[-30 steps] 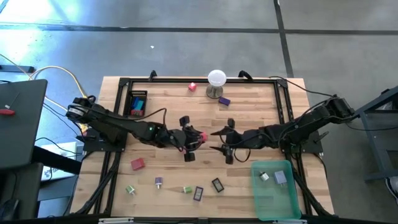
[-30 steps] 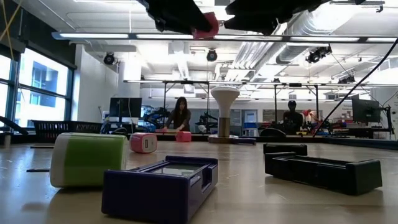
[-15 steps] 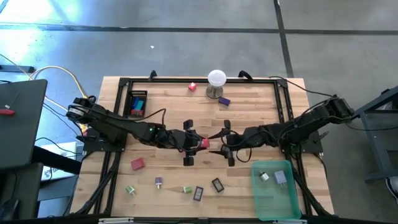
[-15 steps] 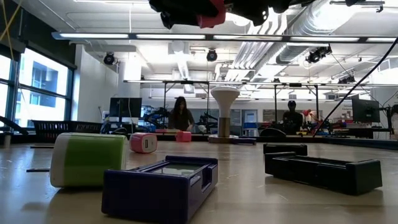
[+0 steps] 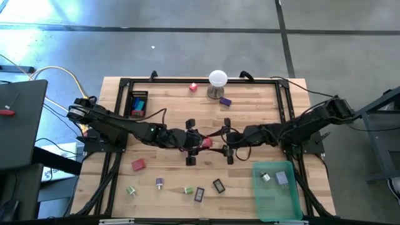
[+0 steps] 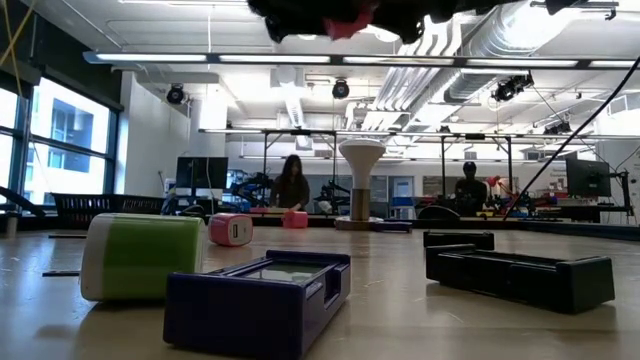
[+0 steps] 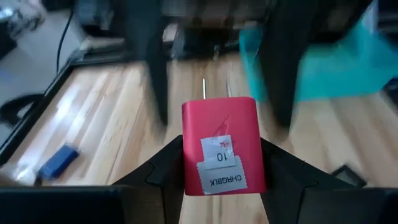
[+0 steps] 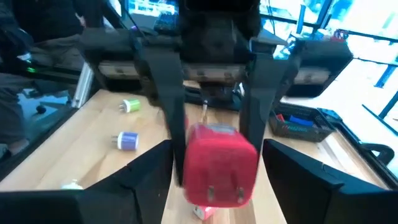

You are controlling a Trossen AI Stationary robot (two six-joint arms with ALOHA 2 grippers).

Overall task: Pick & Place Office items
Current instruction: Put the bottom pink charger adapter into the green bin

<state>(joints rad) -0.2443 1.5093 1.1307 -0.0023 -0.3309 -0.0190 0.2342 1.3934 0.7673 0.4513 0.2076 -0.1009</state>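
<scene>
Red charger block (image 7: 222, 146) hangs mid-air above the worktop (image 5: 250, 119), pinched in the left claw (image 5: 195, 142) so the open right claw (image 5: 226, 142) can straddle it for a handover.

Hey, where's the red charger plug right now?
In the high view, the red charger plug is at mid-table, held in the left gripper and facing the right gripper, above the wood.

The red charger (image 7: 221, 146) bears a white label reading "10" and "CHRGBLK".
</scene>
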